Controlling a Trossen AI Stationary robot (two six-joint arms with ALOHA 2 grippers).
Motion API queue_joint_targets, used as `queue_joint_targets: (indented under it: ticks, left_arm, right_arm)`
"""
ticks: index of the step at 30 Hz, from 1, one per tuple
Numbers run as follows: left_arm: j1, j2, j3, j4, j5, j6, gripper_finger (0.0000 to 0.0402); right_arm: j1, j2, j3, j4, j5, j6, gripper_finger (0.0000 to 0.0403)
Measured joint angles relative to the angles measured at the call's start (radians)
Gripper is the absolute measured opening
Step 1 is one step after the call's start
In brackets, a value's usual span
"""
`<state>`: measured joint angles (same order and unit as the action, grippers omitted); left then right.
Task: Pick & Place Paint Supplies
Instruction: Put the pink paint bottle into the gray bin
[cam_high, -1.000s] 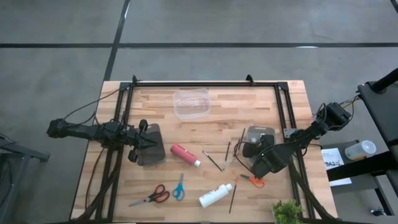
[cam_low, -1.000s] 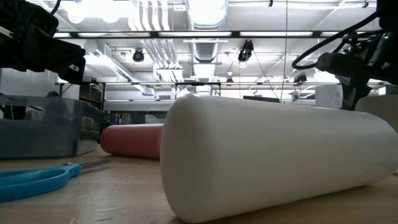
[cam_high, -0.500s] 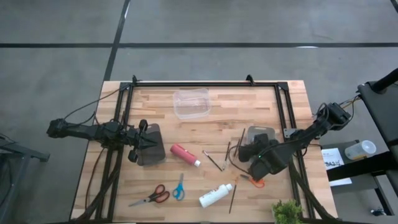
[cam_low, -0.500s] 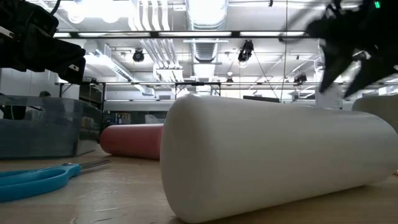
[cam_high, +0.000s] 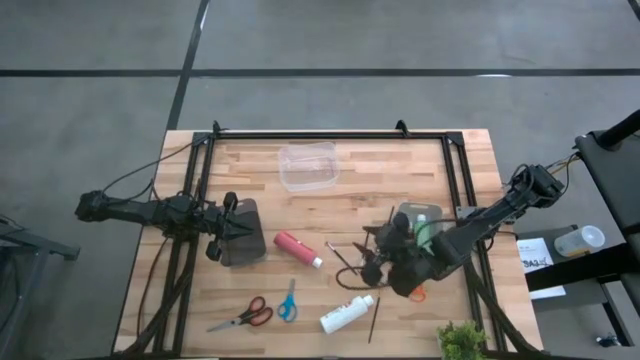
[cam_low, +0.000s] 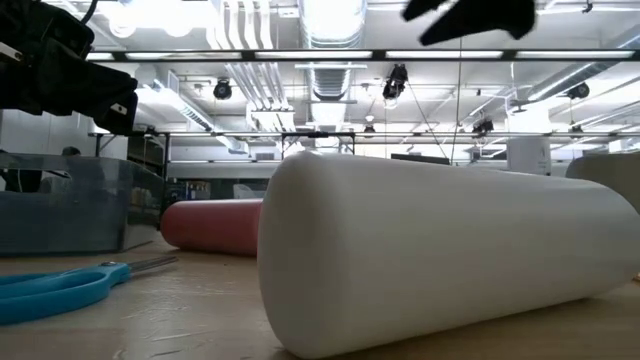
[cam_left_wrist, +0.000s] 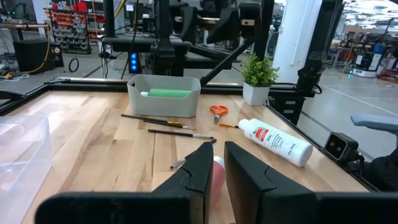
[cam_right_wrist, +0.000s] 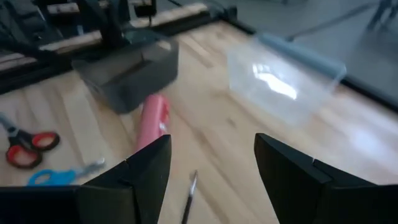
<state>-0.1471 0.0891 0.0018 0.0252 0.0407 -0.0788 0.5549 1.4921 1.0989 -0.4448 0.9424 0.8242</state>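
My right gripper (cam_high: 372, 253) hangs open above the table's middle right, over two thin brushes (cam_high: 340, 257) (cam_high: 366, 245), with nothing between its fingers (cam_right_wrist: 211, 186). A red paint bottle (cam_high: 297, 248) lies on its side left of it. A white bottle (cam_high: 347, 313) lies nearer the front edge and fills the low view (cam_low: 440, 260). A green bottle (cam_left_wrist: 165, 93) lies in the grey bin (cam_high: 420, 220) at the right. My left gripper (cam_high: 225, 228) waits at the table's left, level, fingers almost together (cam_left_wrist: 219, 174).
A clear plastic container (cam_high: 308, 165) stands at the far middle. Under the left gripper is a dark grey box (cam_high: 243, 235). Red-handled scissors (cam_high: 242, 316), blue scissors (cam_high: 288, 300) and small orange scissors (cam_high: 412, 292) lie near the front edge. A small plant (cam_high: 462, 340) stands at the front right corner.
My right gripper has risen from beside the grey bin and swung toward the table's middle, tipping up from pointing down toward level as it went. Its fingers have stayed wide apart. In the low view it has climbed to the top of the picture.
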Motion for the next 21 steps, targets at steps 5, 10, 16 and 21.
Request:
queue_joint_targets:
  ticks: [5, 10, 16, 21]
  left_arm:
    - [0.0, 0.0, 0.0, 0.0, 0.0, 0.0, 0.0051]
    - [0.0, 0.002, 0.0, 0.001, 0.0, 0.0, 0.0051]
    - [0.0, 0.013, 0.0, -0.004, 0.0, 0.0, 0.0051]
    - [0.0, 0.022, 0.0, 0.002, 0.0, 0.0, 0.0051]
  right_arm:
    - [-0.066, 0.02, -0.064, 0.291, -0.069, -0.298, 0.0226]
    - [-0.128, 0.09, -0.086, 0.468, -0.12, -0.455, 0.0226]
    - [-0.19, 0.228, -0.002, 0.497, -0.187, -0.503, 0.0226]
    - [-0.224, 0.342, 0.102, 0.495, -0.226, -0.514, 0.0226]
